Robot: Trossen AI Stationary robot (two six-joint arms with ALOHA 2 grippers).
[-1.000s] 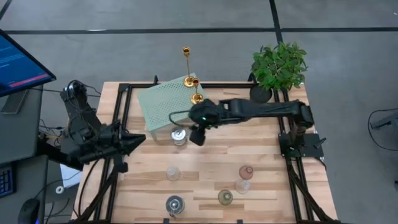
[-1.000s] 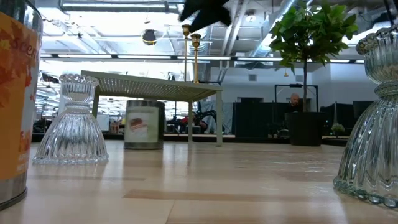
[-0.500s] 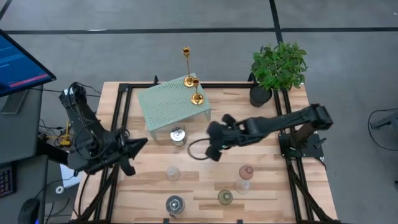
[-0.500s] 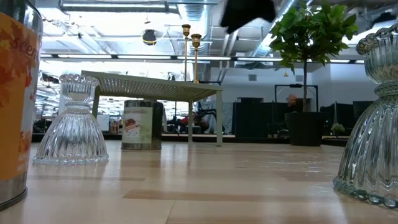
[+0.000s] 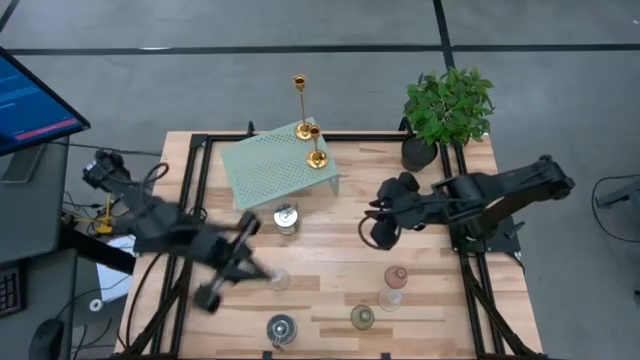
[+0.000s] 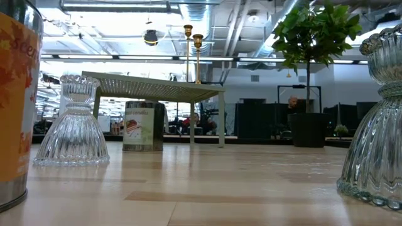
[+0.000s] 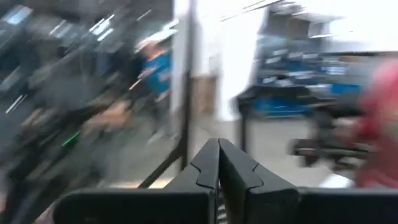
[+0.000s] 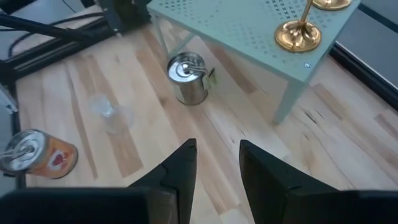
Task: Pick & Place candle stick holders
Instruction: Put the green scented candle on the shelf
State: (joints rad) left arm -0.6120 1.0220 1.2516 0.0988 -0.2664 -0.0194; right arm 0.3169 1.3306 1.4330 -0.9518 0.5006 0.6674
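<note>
Left gripper (image 5: 243, 262), fingers pressed together, just left of the clear glass holder (image 5: 278, 279) at lower centre, nearer than the right gripper (image 5: 381, 228), parted and empty, right of centre.

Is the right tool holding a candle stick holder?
No. The right tool is open and empty above the wooden table.

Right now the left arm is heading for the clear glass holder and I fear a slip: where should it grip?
Grip the clear glass holder at its narrow waist, descending from straight above: it stands upright, flaring into a ribbed skirt below and a rim above. The left gripper, shut, is raised well above the table and would need opening.
</note>
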